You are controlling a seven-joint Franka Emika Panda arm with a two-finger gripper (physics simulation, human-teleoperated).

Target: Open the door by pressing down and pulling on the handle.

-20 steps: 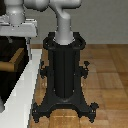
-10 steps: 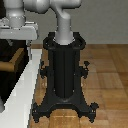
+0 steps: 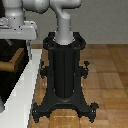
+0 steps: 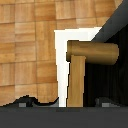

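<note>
Handle [image 4: 79, 67] first: from the wrist view it fills the middle of the picture, a golden-brown lever bar joined to a short round stub, and nothing is closed around it. The claw [image 4: 65, 102] shows only as two dark fingertips at the lower edge of that view, standing apart with the bar's free end between or just past them; they look spread, and I can't see either one touching the brass. So I'd say the claw is wide and holds nothing.

Moving outward, the bar stands in front of the door [image 4: 107, 70], a black-brown panel with a thin pale edge, and wooden floor [image 4: 25, 45] lies behind that edge. In the exterior view the grey-white wrist [image 3: 17, 22] hangs at the exterior view's left, above the dark panel and a glimpse of the brown lever, well apart from the black pedestal [image 3: 64, 75] with its splayed feet.

As for progress, I judge the approach is still under way and the real work hasn't started: the lever doesn't look pressed, and whether the door has swung at all I can't tell. Gripping, pressing down and pulling all remain.
</note>
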